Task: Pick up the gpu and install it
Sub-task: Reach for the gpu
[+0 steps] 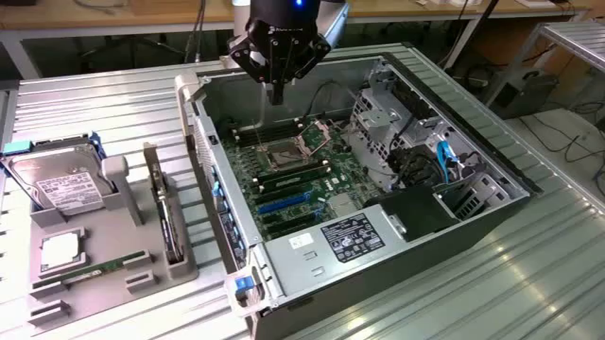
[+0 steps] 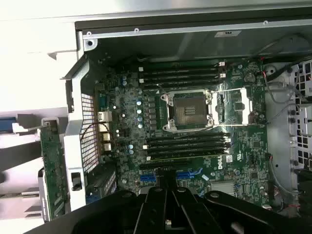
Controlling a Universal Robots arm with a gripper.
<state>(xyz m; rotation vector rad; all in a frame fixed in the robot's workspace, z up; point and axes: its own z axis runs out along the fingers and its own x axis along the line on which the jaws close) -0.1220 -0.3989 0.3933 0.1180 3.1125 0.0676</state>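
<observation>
A: Gripper [image 1: 276, 96] position?
B: Over the open computer case [image 1: 200, 134], toward its far end. It hangs above the motherboard [image 1: 302, 184], close to the processor socket [image 1: 283, 152].
A: Jaws?
B: Closed together, nothing held. Wrist view matches: the gripper [image 2: 165, 181] sits over the motherboard [image 2: 195, 146], with the socket [image 2: 190, 109] beyond the tips.
A: Gpu?
B: The gpu [image 1: 167, 223] is outside the case, at the exterior view's left. It stands on edge in a slot of the grey holder [image 1: 104, 227], with its metal bracket at the far end. It's well apart from the gripper and not touched.
A: Neighbours?
B: A hard drive [image 1: 66, 188] is propped further left on the same holder. A green memory stick [image 1: 90, 271] stands on edge near the holder's near edge.
</observation>
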